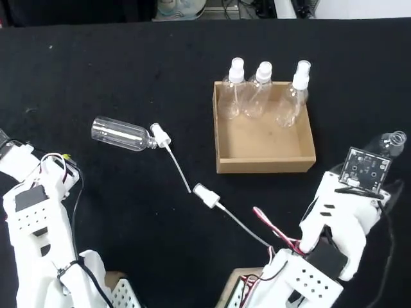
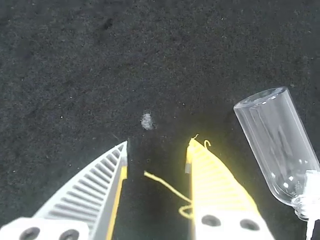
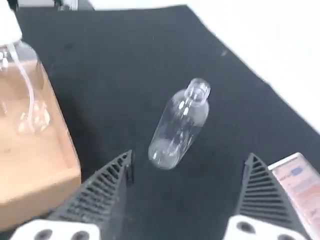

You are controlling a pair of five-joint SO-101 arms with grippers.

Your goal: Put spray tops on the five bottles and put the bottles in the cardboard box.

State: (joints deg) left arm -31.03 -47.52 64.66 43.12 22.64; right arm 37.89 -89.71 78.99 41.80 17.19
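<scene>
In the high view, your open-topped brown cardboard box (image 1: 264,165) sits right of centre. Three clear plastic bottles (image 1: 262,90) with white spray tops lean along its far wall, which leaves the near floor of the box free for the two still to come. Left of the box, a clear uncapped lying bottle (image 1: 123,134) has a white spray top with a long dip tube (image 1: 160,136) just off its neck, probably set there ready for fitting. A second white spray top (image 1: 205,195) lies between the arms. A clear open-necked bottle (image 1: 392,142), seemingly upright, is just beside the right arm.

In the left wrist view, your left gripper (image 2: 157,150) is released. Its yellow-taped jaws are apart over bare cloth with nothing between them, and the lying bottle (image 2: 275,145) is close alongside.

In the right wrist view, your right gripper (image 3: 189,162) is spread wide and empty. The open-necked bottle (image 3: 180,125) is ahead of the gap and touches neither jaw, so it looks lined up for a grasp. The cardboard box (image 3: 60,150) is off to one side.

Everything rests on a matte black cloth (image 1: 128,64). Cables and clutter lie beyond its far edge.
</scene>
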